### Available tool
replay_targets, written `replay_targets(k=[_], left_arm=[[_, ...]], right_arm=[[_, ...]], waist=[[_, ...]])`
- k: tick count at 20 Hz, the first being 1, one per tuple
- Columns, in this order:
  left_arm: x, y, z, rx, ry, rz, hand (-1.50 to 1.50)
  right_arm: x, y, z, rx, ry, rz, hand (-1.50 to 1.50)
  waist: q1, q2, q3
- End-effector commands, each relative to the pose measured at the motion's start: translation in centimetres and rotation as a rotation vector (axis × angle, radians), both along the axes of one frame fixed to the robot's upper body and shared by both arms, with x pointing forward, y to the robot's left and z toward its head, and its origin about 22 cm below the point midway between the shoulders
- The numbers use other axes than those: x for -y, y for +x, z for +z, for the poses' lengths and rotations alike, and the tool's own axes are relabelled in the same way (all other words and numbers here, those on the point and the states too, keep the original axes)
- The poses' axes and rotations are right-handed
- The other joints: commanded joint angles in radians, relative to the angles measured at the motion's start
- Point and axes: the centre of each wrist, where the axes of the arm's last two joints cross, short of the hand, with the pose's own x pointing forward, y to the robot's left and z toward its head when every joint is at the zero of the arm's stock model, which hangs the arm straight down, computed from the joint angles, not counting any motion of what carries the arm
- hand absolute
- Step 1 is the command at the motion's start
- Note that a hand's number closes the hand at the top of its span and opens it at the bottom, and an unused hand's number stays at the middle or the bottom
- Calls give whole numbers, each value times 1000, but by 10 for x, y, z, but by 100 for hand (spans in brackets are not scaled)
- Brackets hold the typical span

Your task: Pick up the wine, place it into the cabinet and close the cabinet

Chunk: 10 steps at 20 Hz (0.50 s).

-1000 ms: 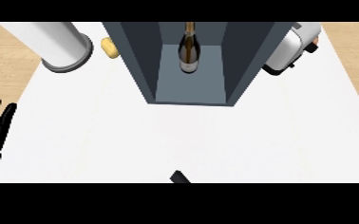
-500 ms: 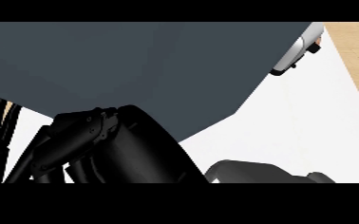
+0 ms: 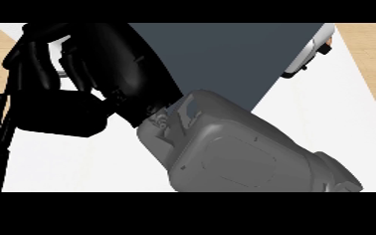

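Observation:
My right hand (image 3: 110,64) fills the upper left of the head view, very close to the camera. Its grey forearm (image 3: 235,154) comes in from the lower right. The black fingers (image 3: 44,64) run fairly straight down the left side, with nothing held in them. Behind the hand, the dark blue-grey cabinet (image 3: 235,55) shows only as one flat surface, and its inside is out of sight. The wine bottle is hidden. A thin straight sliver of my left hand (image 3: 7,124) shows at the left edge.
A silver and white appliance (image 3: 312,55) stands on the white counter (image 3: 330,109) right of the cabinet. Wooden floor (image 3: 360,35) shows past the counter's far right edge. My arm blocks the middle and lower part of the view.
One second ago the cabinet stood open with the wine bottle upright inside. My right arm has since risen across the view, up and to the left, and the bottle and cabinet opening are hidden.

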Motion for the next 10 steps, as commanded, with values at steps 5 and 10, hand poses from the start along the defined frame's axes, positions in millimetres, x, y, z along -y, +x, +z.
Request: replay_targets(k=[5,10], left_arm=[[-1,-1,-6,-10,23,0,-150],[8,-3,13,9,15,-29,-150]], right_arm=[[12,70,1,-49,-24,-63,150],[39,94,-7,-33,-18,-90,150]], waist=[[-6,2,1],[0,4,2]])
